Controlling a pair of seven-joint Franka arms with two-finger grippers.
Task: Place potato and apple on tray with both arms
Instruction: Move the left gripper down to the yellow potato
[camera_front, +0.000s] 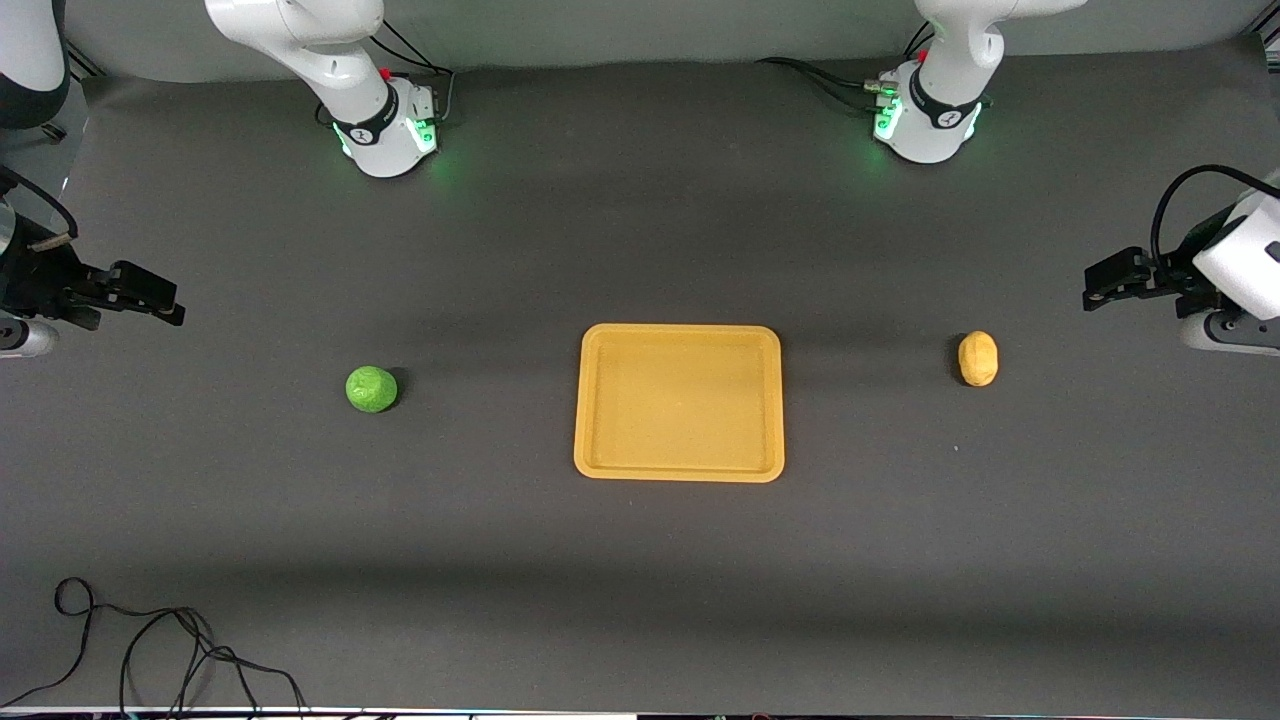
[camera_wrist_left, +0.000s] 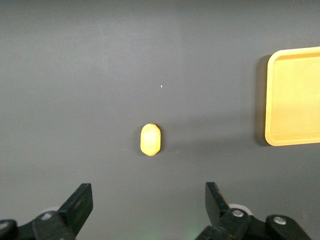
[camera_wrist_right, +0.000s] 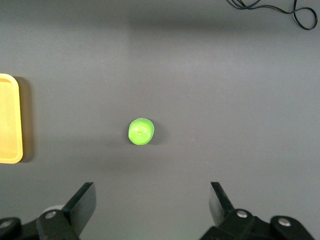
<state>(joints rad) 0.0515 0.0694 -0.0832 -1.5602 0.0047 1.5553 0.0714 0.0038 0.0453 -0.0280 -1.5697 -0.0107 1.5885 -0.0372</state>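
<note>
- Right now both arms hang high at the table's ends, jaws spread wide and empty.
- Left gripper (camera_wrist_left: 145, 207) is above the potato (camera_front: 978, 358); right gripper (camera_wrist_right: 150, 207) above the apple (camera_front: 371, 389).
- Tray (camera_front: 680, 470) lies bare between them, well apart from each.
- Best to drop straight down, centred, straddling each fruit before closing.

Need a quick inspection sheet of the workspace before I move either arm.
Surface: dark grey mat, flat.
Job's things: tray at centre, nothing in it; apple on the mat toward the right arm's end; potato toward the left arm's end.
Clutter: nothing seen.
End effectors: left end effector open above the potato; right end effector open above the apple.
Cables: loose black cable at the mat's near edge.
Surroundings: two other white robot arms at the table's far edge.
</note>
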